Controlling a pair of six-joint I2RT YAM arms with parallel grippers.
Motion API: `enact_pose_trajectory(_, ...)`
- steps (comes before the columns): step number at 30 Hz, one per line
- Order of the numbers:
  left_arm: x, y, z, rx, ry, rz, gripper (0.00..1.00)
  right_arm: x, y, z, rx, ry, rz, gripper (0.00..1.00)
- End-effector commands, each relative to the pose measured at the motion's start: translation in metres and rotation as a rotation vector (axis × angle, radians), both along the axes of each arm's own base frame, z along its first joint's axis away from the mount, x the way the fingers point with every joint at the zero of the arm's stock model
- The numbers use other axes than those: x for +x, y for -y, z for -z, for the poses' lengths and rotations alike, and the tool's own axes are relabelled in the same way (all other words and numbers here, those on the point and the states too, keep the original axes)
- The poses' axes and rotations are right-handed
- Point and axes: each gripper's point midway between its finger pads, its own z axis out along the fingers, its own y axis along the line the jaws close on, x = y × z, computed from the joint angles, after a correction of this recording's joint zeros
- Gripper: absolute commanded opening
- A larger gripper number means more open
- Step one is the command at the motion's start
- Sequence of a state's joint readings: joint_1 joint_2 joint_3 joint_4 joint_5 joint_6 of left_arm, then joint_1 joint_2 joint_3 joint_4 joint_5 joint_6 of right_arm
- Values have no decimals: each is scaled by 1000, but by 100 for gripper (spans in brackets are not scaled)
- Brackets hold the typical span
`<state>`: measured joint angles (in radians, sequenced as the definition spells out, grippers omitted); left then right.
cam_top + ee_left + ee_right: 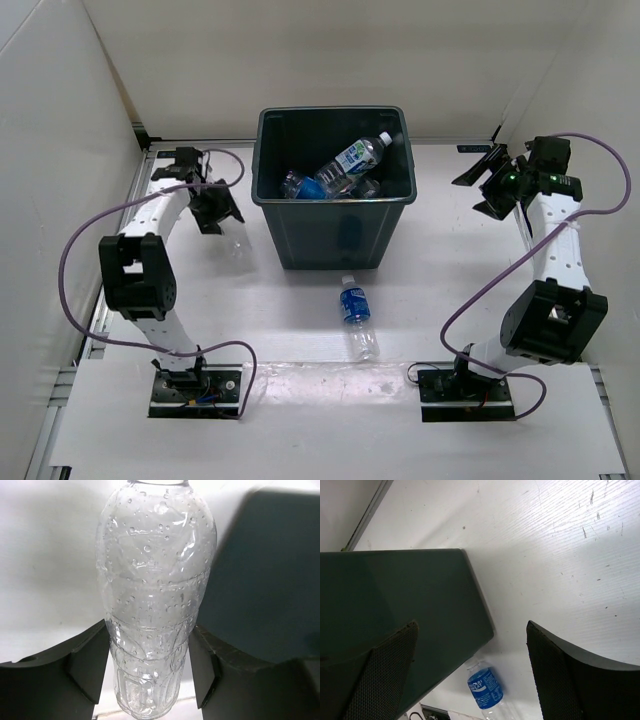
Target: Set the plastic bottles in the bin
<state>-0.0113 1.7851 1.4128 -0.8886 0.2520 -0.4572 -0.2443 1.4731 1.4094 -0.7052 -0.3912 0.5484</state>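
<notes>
Left claw (148, 645): clenched on the clear bottle (155, 580), pads pressing both sides near its base, likely for lifting into the bin (330, 235) beside it.
Right claw (472, 625): released, empty, right of the bin.
Blue bottle (356, 312): lying on the desk (450, 280) before the bin.
In bin: several bottles (345, 165).
Views: only the left wrist shows the grip; from the top the clear bottle is barely visible.

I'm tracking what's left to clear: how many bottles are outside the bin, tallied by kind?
Blue-label bottle: 1, lying in front of the bin
Clear bottle, no label showing: 1, between the left gripper's fingers
Total: 2
</notes>
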Motion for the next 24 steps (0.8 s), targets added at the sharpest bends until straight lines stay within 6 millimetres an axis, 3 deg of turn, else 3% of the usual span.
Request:
enact_pose_trajectory(1, 21, -7, -67, 38, 196, 4, 61, 4, 1, -3, -6, 10, 12, 90)
enact_pose_trajectory(2, 26, -18, -77, 41, 226, -22, 60, 4, 1, -4, -7, 12, 13, 90)
enact_pose_trajectory(4, 38, -25, -122, 62, 348, -49, 60, 3, 2, -3, -8, 9, 16, 90)
enact_pose_trajectory(6, 46, -38, -148, 101, 421, -86, 60, 3, 2, -3, -7, 10, 18, 90)
enact_pose_trajectory(7, 56, -44, -194, 118, 552, -105, 60, 3, 3, -3, -10, 9, 21, 90)
enact_pose_trajectory(8, 58, -46, -210, 122, 596, -110, 60, 3, 2, -4, -8, 11, 18, 90)
enact_pose_trajectory(10, 67, -50, -271, 137, 779, -117, 60, 1, 3, -6, -12, 14, 27, 90)
enact_pose_trajectory(11, 68, -50, -284, 138, 814, -116, 60, 1, 6, -5, -21, 14, 35, 90)
enact_pose_trajectory(13, 67, -49, -338, 143, 971, -111, 60, -3, 8, -4, -42, 18, 36, 90)
enact_pose_trajectory(14, 66, -48, -350, 134, 1007, -108, 60, -4, 7, -4, -43, 21, 36, 90)
enact_pose_trajectory(15, 69, -40, -368, 109, 1083, -81, 60, -3, 8, -5, -44, 25, 40, 90)
enact_pose_trajectory(16, 61, -33, -399, 81, 1197, -56, 60, -3, 8, -6, -51, 33, 34, 90)
enact_pose_trajectory(17, 66, -27, -401, 60, 1241, -36, 61, -3, 7, -6, -65, 37, 14, 90)
enact_pose_trajectory(19, 57, -6, -420, 29, 1320, 24, 61, -1, 6, -7, -86, 65, -8, 90)
enact_pose_trajectory(21, 53, 40, -424, -17, 1341, 146, 62, -6, 14, -7, -139, 79, 1, 90)
enact_pose_trajectory(22, 43, 61, -435, -28, 1376, 212, 62, -8, 15, -5, -157, 75, 0, 90)
enact_pose_trajectory(24, 40, 82, -442, -39, 1399, 270, 62, -18, 17, 3, -192, 65, -16, 90)
